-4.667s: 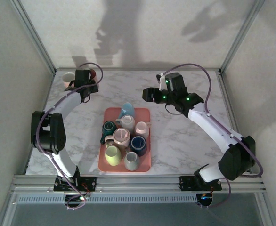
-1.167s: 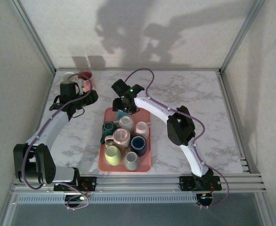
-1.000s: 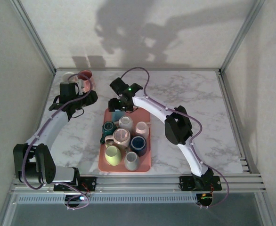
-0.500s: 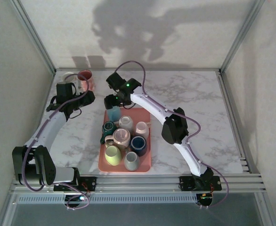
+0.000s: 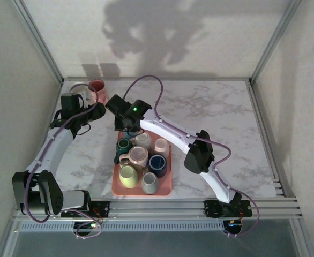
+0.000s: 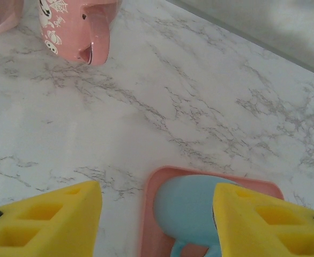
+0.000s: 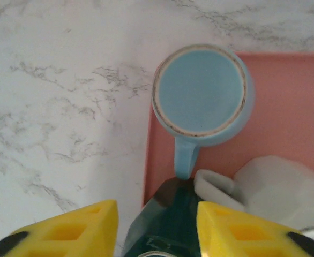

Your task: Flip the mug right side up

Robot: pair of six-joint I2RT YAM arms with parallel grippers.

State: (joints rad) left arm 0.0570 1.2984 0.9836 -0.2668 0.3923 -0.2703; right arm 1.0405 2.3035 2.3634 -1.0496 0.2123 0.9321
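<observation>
**In the tray's far-left corner, the blue mug sits base up**

At far left we see a pink mug (image 6: pixel 71 27) on the marble table (image 6: pixel 200 96); near it the left gripper (image 6: pixel 157 206) hovers, jaws apart and empty; further right the blue mug (image 7: pixel 201 88) stands upside down in the pink tray (image 7: pixel 285 107), handle toward a dark-teal mug (image 7: pixel 159 225); above it hangs the right gripper (image 7: pixel 157 219), fingers spread, grasping nothing.

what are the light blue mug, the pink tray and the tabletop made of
Light blue mug: likely glazed ceramic, smooth with a soft sheen, and a bare brownish ring round its upturned base.
Pink tray: probably plastic, with a matte, even colour and a finely textured floor.
Tabletop: white with grey veins like marble, but it could be printed laminate.
</observation>
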